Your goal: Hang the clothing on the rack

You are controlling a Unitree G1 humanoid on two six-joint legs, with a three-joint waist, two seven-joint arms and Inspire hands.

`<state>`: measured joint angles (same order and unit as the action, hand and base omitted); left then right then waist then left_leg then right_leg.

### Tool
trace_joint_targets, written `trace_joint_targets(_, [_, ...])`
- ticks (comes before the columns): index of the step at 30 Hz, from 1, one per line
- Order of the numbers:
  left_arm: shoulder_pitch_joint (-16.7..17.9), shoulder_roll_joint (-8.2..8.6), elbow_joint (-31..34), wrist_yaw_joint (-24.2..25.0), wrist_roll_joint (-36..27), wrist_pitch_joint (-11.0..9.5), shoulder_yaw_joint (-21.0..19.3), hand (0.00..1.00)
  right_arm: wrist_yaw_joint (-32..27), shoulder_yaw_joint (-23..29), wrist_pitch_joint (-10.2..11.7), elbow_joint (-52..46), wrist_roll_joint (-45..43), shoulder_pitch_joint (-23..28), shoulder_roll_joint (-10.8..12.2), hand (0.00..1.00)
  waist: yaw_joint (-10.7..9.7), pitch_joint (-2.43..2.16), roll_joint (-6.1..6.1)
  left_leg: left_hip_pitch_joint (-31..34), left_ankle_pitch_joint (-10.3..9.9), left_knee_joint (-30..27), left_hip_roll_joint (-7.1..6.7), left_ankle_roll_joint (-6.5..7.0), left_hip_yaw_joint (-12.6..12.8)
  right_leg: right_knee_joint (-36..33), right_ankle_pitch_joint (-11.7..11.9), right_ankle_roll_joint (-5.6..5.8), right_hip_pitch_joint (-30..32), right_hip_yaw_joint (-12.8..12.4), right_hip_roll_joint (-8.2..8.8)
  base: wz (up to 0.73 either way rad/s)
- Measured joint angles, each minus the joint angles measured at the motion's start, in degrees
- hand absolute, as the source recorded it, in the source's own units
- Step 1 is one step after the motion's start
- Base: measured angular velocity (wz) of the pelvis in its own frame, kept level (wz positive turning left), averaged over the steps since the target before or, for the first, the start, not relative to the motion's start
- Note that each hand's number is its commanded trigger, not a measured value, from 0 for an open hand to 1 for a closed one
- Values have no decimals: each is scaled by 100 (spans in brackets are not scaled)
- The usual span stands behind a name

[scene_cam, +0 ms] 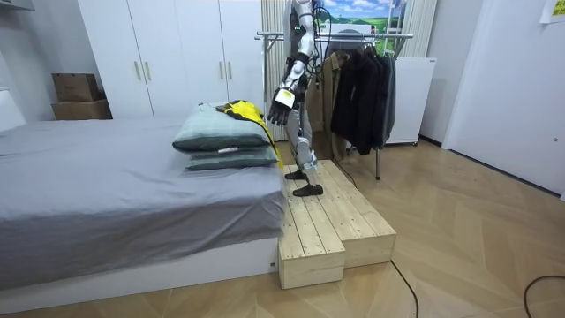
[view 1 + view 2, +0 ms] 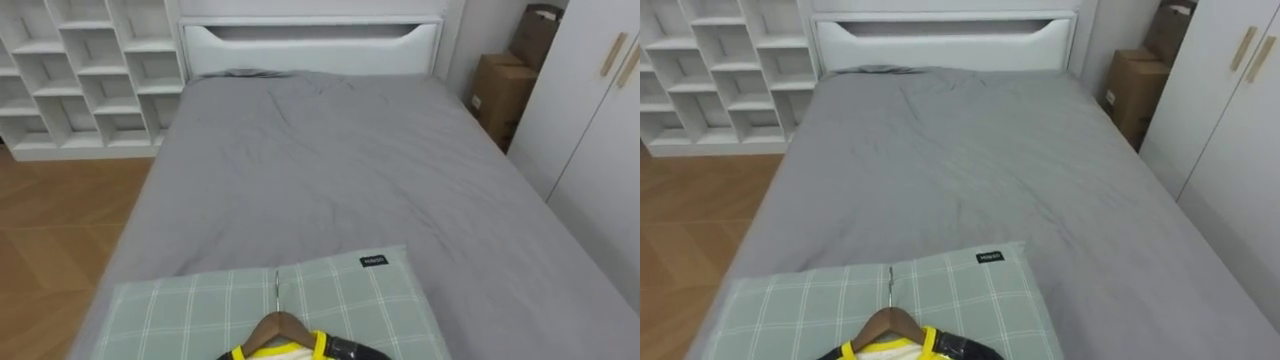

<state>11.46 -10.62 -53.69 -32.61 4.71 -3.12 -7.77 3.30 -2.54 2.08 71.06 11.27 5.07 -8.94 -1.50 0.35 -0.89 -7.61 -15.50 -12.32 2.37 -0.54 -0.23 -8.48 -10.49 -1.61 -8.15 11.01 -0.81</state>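
Most of what my head cameras give me is the grey bed (image 2: pixel 330 170), running from its white headboard (image 2: pixel 310 45) down to the foot end below me. Right of the bed stands a white wardrobe (image 2: pixel 600 130), and left of it a white shelf unit (image 2: pixel 90 70). In the room view the robot stands on a wooden platform (image 1: pixel 335 221) set against the foot of the bed, with a clothes rack (image 1: pixel 353 79) of dark garments just behind it.

Two pillows (image 1: pixel 225 141) are stacked at the bed's foot end. Cardboard boxes (image 2: pixel 500 90) sit beside the headboard corner, on the wardrobe side. The yellow-and-black garment (image 2: pixel 300 350) lies on the top pillow on its wooden hanger (image 2: pixel 280 325), hook pointing up the bed. The left hand (image 1: pixel 282 103) hangs just beside that garment, not touching it that I can see — it is open.
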Motion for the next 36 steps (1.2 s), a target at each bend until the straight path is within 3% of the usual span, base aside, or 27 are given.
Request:
trace_joint_targets(4, [23, -2, 617, -230, 652, -88, 4, 0, -49, 46, 60, -174, -134, 88, -1, 0, 20, -4, -15, 8, 9, 14, -7, 3, -14, -21, 4, 5, 17, 11, 7, 0])
trace_joint_targets(9, [-53, -40, 962, -454, 1262, -191, 194, 0, -73, 151, 77, -225, -332, 74, -62, 0, -78, -49, -78, -21, 22, 55, -28, 24, -19, -18, 15, 21, 3, 23, 23, 0])
trace_joint_targets(16, [-220, -48, 1124, -477, 1807, -195, 344, 0, -62, 169, 110, -228, -481, 82, -82, 0, -244, -27, -110, -138, 26, 72, -37, 31, 6, -18, 16, 25, -84, 21, 39, -1])
trace_joint_targets(20, [-309, -89, 1681, -463, 2396, -194, 388, 0, -55, 227, 111, -228, -670, 94, -122, 0, -327, -41, -66, -83, 36, 62, -63, 47, -1, 2, 10, 35, -43, -7, 60, 0])
trace_joint_targets(23, [-481, -183, 1951, -436, 2691, -201, 472, 0, 6, 274, 148, -228, -734, 133, -213, 0, -367, -26, -109, -82, 47, 64, -92, 66, -9, 27, -2, 60, -66, -11, 84, 0])
trace_joint_targets(30, [-708, -263, 2122, -372, 2654, -216, 586, 0, 67, 387, 154, -174, -706, 204, -295, 0, -514, -30, -182, -21, 50, 62, -99, 71, 15, 46, 9, 77, -1, -66, 84, -2])
trace_joint_targets(36, [-1228, -388, 2242, -124, 2712, -166, 615, 0, 129, 375, 154, -192, -611, 170, -299, 0, -610, -22, -161, 130, 96, 83, -102, 80, 21, -35, 28, 77, 193, -70, 99, 0])
